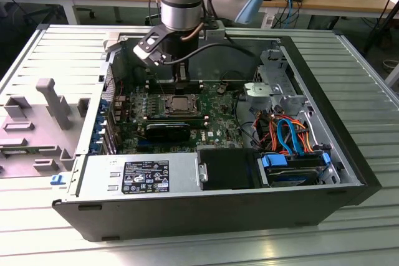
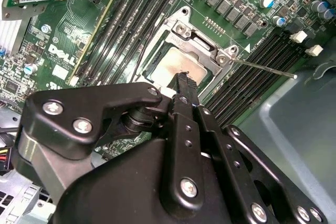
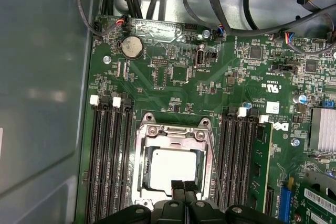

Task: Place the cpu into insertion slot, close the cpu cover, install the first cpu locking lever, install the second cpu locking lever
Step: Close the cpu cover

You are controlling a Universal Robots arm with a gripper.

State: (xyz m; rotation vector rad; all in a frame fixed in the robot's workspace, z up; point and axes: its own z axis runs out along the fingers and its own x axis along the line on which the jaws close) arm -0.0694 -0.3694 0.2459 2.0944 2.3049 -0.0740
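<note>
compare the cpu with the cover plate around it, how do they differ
The cpu is a solid, pale silver square; the cpu cover is a darker grey metal frame with a square window. The cover is larger and frames the cpu, which shows through the window. Both are flat metal and lie flat on the green board.

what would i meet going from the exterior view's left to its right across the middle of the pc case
grey plastic shroud → cpu → orange and blue cables → case side wall
</note>
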